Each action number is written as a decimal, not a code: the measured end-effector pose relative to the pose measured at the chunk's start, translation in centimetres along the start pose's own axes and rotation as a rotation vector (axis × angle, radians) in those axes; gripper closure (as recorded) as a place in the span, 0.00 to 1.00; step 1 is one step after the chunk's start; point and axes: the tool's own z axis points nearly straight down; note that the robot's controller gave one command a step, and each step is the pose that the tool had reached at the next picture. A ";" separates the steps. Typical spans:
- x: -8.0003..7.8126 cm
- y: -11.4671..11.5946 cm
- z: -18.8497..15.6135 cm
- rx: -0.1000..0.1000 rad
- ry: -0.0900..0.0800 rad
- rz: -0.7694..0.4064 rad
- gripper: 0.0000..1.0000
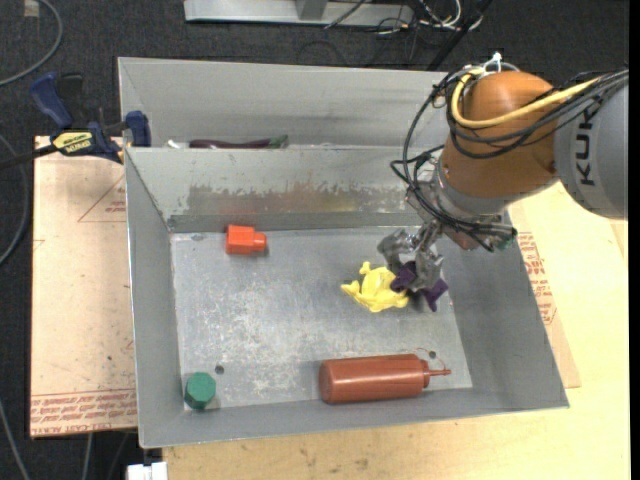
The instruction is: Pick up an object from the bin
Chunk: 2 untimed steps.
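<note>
Purple thing: we see a small dark purple thing [432,291] on the bin floor directly under the gripper [418,268]. The gripper covers part of it, so we cannot make out its shape.
Gripper: it hangs low over the purple thing, at it or very close to it. We cannot tell whether it is wide or narrow, or whether it has hold of anything.
Yellow toy: a bright yellow, lumpy toy [374,288] lies just to the view's left of the gripper, touching the purple thing.
Orange cover: the rounded orange cover [495,128] with its looped cables sits above the gripper, towards the back wall.
Arm: the grey arm [600,158] comes in from the view's right.
Bottle: a red-brown squeeze bottle [378,379] lies on its side near the front wall, well apart from the gripper. Its nozzle points to the view's right.
Orange block: a small orange block [245,239] lies alone, well to the view's left of the gripper and close to the back wall.
Green cap: a round green cap [200,390] sits farthest from the gripper, in the front left corner.
Bin: a grey metal bin [150,298] with sloping walls holds all of these.
</note>
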 end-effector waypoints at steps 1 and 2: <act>0.0 0.0 0.0 -0.001 0.000 0.000 1.00; -1.6 0.1 -20.4 0.000 -0.002 -0.118 1.00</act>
